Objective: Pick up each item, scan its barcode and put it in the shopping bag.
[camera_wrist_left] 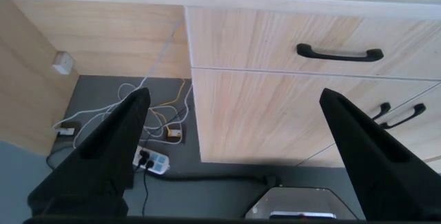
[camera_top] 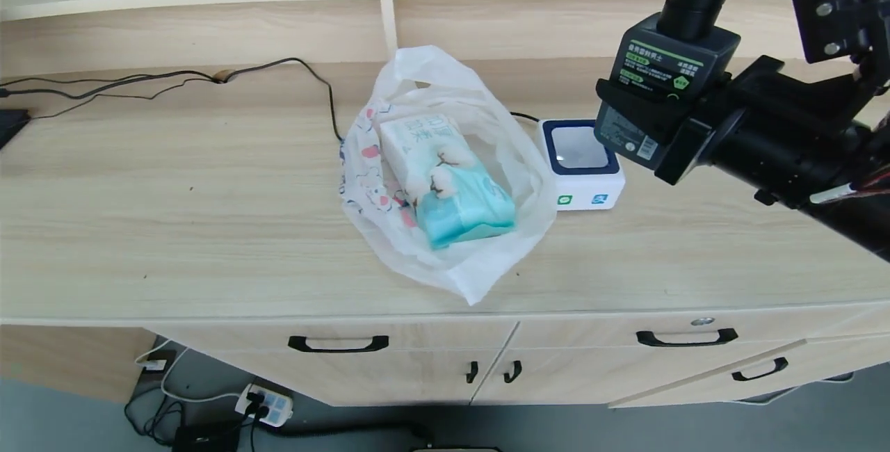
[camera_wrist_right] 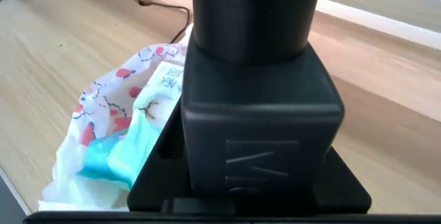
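Right gripper [camera_top: 646,125]: jaws clamped across the body of a black square plastic pump bottle [camera_top: 667,62], held in the air, tilted, just above and to the right of the white box scanner with blue-rimmed window [camera_top: 580,198].

Left gripper [camera_wrist_left: 234,93]: spread wide, empty, hanging low in front of the drawers.

Left of the scanner, touching it: thin white printed plastic shopping bag [camera_top: 361,181], slumped flat, with a white-and-teal soft tissue pack [camera_top: 445,181] inside.

Risks, as judged:
- The barcode face may not meet the window, so no read.
- The bag mouth is limp and crowded, so the bottle could snag the film or drag the bag.

Surface: pale wood-grain counter [camera_top: 174,215], with black cables [camera_top: 174,80] far left of the scanner. Below it are drawers with black handles [camera_top: 338,344] and a floor power strip [camera_top: 264,403].
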Motion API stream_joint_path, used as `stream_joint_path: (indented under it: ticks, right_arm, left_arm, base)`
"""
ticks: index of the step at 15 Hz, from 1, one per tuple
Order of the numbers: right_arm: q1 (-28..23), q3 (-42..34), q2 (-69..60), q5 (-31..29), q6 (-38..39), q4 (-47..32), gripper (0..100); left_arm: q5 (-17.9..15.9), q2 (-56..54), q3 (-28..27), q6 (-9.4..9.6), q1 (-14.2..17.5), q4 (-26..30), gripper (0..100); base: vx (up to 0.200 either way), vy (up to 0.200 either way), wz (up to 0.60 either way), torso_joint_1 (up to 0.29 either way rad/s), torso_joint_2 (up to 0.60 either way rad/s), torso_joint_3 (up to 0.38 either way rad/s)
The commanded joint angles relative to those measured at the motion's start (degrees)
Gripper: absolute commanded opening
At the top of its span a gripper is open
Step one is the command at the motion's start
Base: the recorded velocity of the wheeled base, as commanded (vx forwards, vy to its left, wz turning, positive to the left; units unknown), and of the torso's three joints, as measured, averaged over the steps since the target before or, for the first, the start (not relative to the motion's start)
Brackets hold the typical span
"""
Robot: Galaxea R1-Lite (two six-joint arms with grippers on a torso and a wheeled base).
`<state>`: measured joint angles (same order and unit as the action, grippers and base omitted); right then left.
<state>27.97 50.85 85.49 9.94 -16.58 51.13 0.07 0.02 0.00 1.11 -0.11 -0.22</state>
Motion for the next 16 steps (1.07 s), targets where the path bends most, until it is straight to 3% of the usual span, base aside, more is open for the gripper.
stream_joint_path:
  ticks: [1,4,6,8,11,12,13,16]
  right_arm:
    - [-1.33,0.04,0.29,0.08,0.14,0.03,0]
    - [-10.56,0.92,0.20,2.72,-2.93,0.03,0]
    - [-17.15,1.54,3.19,14.76,-13.13,1.17,0]
    - [-23.83,2.41,3.54,20.04,-19.10,2.13,0]
    - [-25.42,3.21,6.53,27.42,-26.49,2.93,0]
    - [-25.42,3.21,10.13,30.32,-29.83,7.23,0]
    - [-25.42,3.38,12.15,31.55,-29.48,11.80,0]
    - [-25.68,9.80,17.60,32.60,-29.56,12.77,0]
  left_arm:
    - [0.01,-0.02,0.00,0.03,0.02,-0.04,100]
    - [0.01,-0.02,0.00,-0.05,0.02,-0.04,100]
    - [0.01,-0.02,0.00,-0.05,0.02,-0.13,100]
    - [0.01,-0.02,0.00,0.03,0.02,-0.22,100]
    - [0.01,-0.02,0.00,0.03,0.02,-0.31,100]
    - [0.01,-0.02,0.00,0.03,0.11,-0.40,100]
    - [0.01,-0.02,0.00,0.12,0.02,-0.40,100]
    - [0.01,-0.02,0.00,-0.14,0.02,0.04,100]
  base:
    - [0.000,0.000,0.60,-0.007,0.00,0.012]
    - [0.000,0.000,0.20,0.001,0.00,0.002]
    - [0.000,0.000,0.00,0.000,0.00,0.000]
    - [0.000,0.000,0.00,0.000,0.00,0.000]
    - [0.000,0.000,0.00,0.000,0.00,0.000]
    - [0.000,0.000,0.00,0.000,0.00,0.000]
    - [0.000,0.000,0.00,0.000,0.00,0.000]
    - [0.000,0.000,0.00,0.000,0.00,0.000]
